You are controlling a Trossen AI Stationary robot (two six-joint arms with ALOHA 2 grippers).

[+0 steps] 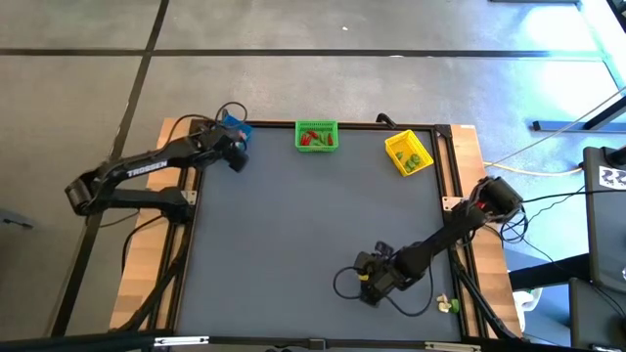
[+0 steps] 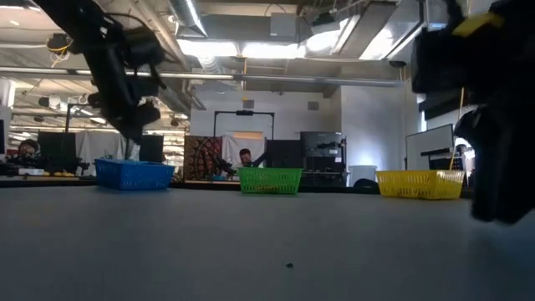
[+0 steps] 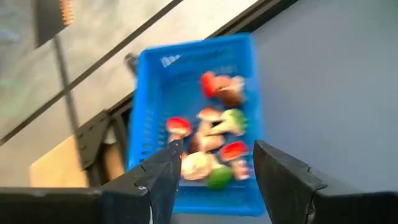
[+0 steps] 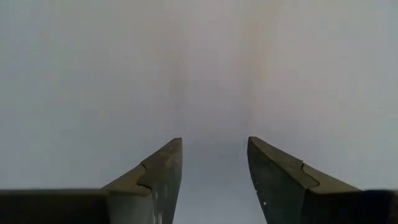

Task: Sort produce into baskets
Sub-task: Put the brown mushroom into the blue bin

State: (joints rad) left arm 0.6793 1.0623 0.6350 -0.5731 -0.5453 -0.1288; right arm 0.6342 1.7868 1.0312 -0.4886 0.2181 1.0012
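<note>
The blue basket (image 3: pixel 196 118) stands at the table's far left (image 1: pixel 235 127) and holds several red, green and whitish produce pieces (image 3: pixel 211 146). The green basket (image 1: pixel 316 136) at the far middle and the yellow basket (image 1: pixel 408 153) at the far right also hold produce. My left gripper (image 3: pixel 214 174) is open and empty, just above the blue basket (image 2: pixel 134 174). My right gripper (image 4: pixel 214 168) is open and empty, low over the bare mat near the table's near right (image 1: pixel 374 284).
The grey mat (image 1: pixel 313 235) between the baskets and my right arm is bare. A small whitish-green piece (image 1: pixel 448 305) lies at the near right corner, beside the right arm. Wooden table edges and cables run along both sides.
</note>
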